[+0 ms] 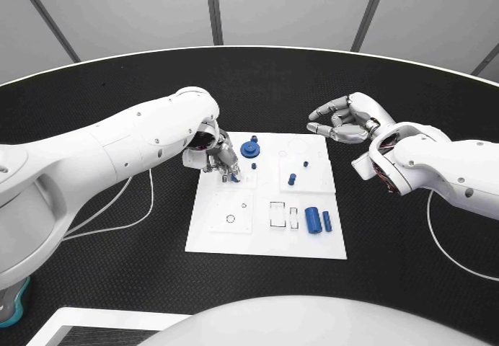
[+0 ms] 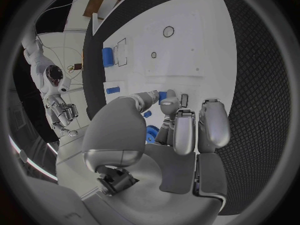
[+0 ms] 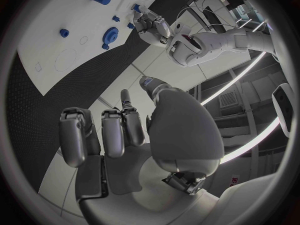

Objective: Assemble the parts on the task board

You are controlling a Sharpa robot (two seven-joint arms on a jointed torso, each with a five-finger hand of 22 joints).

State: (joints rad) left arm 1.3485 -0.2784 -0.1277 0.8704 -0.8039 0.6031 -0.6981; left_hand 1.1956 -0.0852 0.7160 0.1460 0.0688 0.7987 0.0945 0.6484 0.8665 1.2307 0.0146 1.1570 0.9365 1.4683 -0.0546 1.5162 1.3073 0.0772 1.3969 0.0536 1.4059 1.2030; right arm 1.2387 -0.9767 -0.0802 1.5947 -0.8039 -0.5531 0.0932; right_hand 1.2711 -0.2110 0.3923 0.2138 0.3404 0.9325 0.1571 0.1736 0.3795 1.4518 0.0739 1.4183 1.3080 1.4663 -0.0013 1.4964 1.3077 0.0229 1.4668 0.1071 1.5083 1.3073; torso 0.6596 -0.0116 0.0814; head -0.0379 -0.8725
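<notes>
Left hand [image 1: 215, 157] pinches small blue part [image 1: 236, 177] over task board [image 1: 260, 241]; right hand [image 1: 348, 119] empty.

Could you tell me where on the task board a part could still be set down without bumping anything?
The task board's near left corner, below the ring marks, is bare. It is crowded at the far left, where the left robot hand pinches a small blue part beside the blue gear, and near the blue cylinders.

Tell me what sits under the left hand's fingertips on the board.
The left hand pinches a small blue part above the task board; its fingers hide whatever slot lies beneath.
</notes>
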